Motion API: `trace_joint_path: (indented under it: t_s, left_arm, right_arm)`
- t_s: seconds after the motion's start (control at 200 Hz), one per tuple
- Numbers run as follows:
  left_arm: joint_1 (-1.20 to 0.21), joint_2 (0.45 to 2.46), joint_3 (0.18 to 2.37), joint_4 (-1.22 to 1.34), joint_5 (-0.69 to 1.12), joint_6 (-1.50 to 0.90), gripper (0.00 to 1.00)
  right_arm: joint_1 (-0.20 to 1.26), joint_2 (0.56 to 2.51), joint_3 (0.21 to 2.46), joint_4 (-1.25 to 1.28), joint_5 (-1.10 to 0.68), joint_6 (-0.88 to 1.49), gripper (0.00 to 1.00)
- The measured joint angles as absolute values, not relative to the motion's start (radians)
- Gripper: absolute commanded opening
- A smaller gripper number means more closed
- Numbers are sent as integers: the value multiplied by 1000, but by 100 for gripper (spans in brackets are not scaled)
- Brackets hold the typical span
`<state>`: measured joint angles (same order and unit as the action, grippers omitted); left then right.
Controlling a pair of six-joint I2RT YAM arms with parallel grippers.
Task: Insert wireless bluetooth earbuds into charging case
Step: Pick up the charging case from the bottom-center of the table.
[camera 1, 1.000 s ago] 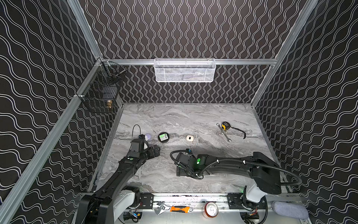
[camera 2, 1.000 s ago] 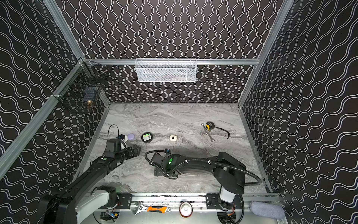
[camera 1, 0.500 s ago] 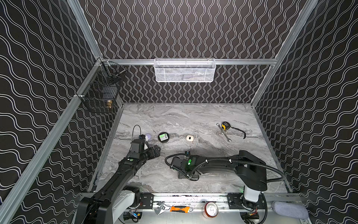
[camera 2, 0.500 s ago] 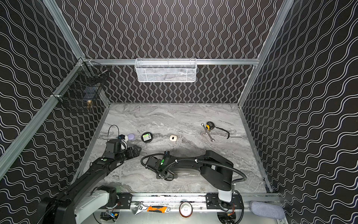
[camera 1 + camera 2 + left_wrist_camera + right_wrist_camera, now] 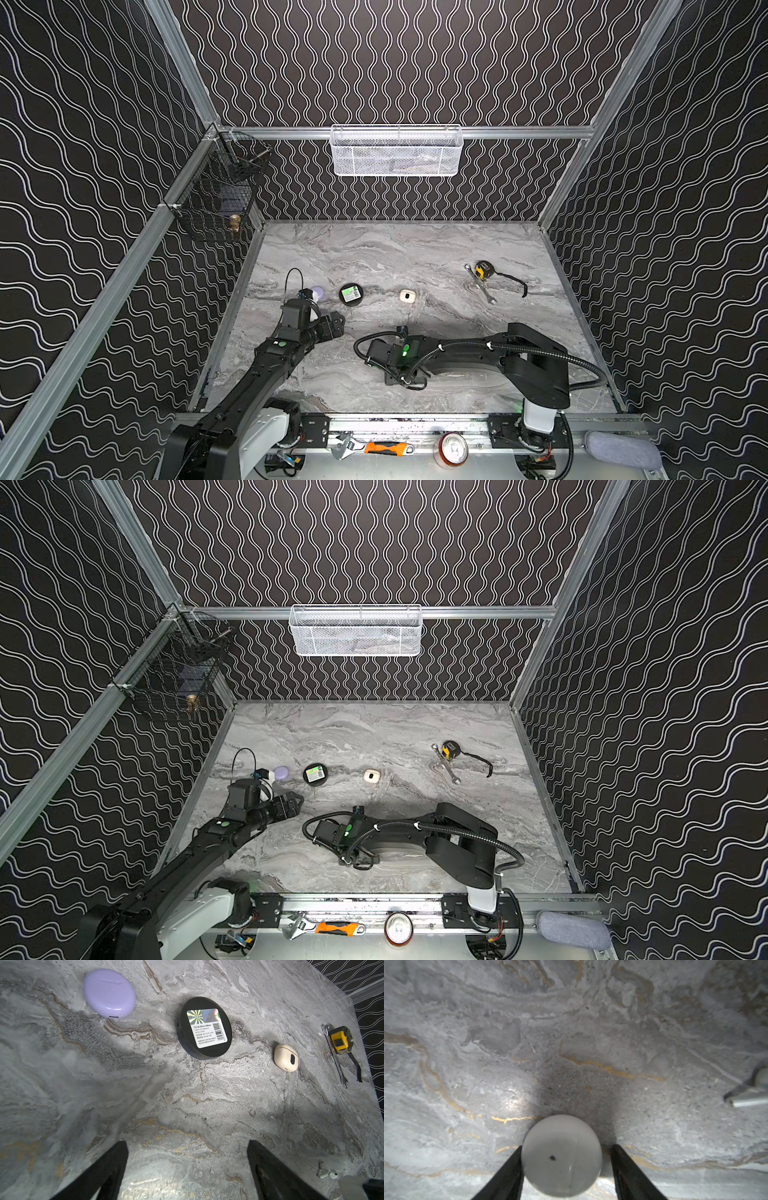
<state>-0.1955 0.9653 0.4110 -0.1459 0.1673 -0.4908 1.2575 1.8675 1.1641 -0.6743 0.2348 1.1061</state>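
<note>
The right pincer (image 5: 566,1147) is spread around a closed white round plastic case (image 5: 561,1155) on the grey marbled counter (image 5: 508,1043). One black finger (image 5: 508,1172) lies against the case and the other stands just clear of it. Just beside this pincer lie two tiny glossy white stemmed earbuds (image 5: 327,1174), close together and flat on the counter. In the right wrist view they are blurred at the frame's edge: one stem (image 5: 747,1102) has its long axis crosswise to the fingers, its free end towards the pincer.

The left pincer (image 5: 187,1142) is spread wide and holds nothing.

Farther out, in a row, sit one closed lilac oval case (image 5: 109,993), one black round disc with a printed label (image 5: 204,1027) and one closed cream case (image 5: 286,1057). Beyond them are one yellow tape measure (image 5: 339,1040) and one steel wrench (image 5: 334,1057), touching.
</note>
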Motion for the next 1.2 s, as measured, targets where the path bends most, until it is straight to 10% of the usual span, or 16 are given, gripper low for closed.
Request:
trace_joint_path:
  t_s: [1.201]
  left_arm:
    - [-200,957,405,-143,171,-491,89]
  right_arm:
    - [1267,1914,1209,-657,300,1082,46]
